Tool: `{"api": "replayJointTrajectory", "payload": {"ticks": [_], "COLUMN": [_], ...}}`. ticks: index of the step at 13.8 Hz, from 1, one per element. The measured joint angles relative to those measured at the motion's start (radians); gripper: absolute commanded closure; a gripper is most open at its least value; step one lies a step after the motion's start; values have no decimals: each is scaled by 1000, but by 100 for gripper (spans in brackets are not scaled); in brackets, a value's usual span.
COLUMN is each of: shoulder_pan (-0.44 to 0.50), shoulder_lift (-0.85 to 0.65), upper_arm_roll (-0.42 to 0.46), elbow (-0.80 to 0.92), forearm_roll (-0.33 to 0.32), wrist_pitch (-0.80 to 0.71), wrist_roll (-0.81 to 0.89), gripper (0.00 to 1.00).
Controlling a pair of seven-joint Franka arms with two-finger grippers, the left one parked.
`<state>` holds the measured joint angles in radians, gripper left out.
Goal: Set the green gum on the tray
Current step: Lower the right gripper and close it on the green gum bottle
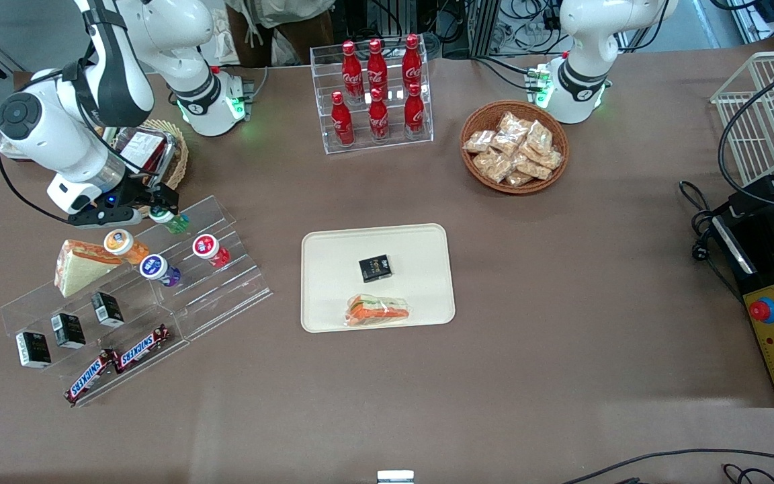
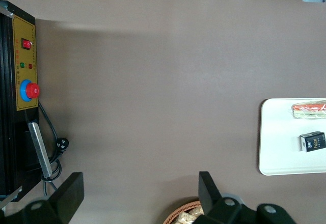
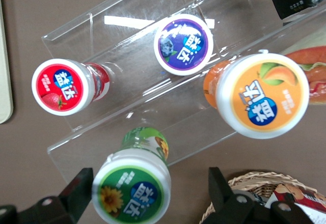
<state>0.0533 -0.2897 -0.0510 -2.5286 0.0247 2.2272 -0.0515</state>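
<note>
The green gum [image 1: 172,220] is a small green bottle with a white-rimmed lid, standing on the top step of a clear stepped shelf [image 1: 226,269]. In the right wrist view the green gum [image 3: 133,187] sits between my fingers, close to one finger [image 3: 77,191] and apart from the other. My gripper [image 1: 158,204] is open, lowered around the bottle [image 3: 147,196]. The cream tray [image 1: 333,249] lies mid-table, nearer the front camera than the cola rack, and shows in the left wrist view [image 2: 277,137].
An orange-lidded bottle stands on the top step, and purple [image 1: 156,269] and red-lidded [image 1: 208,248] bottles stand on the lower steps, close by. A wrapped sandwich [image 1: 81,265] lies beside them. A wicker basket [image 1: 175,158] is beside my gripper. A black box [image 1: 375,267] and a sandwich [image 1: 378,311] lie on the tray.
</note>
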Motion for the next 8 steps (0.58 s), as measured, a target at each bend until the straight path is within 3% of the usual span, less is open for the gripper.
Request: {"api": "replayJointTrajectory", "payload": {"ticks": [1,2,3,5,8], "shoulder_pan": [4,6,7,12,22], "shoulder_lift": [1,3,6,13,16], "upper_arm_roll": [0,0,1,3,6], "elbow": [-4,-6,-8,-11,-11], "forearm_roll": [0,0,0,0,0], "wrist_pitch": [5,10,12,14,16], "wrist_roll": [4,10,18,36,48], "gripper": [22,60,80,100,100]}}
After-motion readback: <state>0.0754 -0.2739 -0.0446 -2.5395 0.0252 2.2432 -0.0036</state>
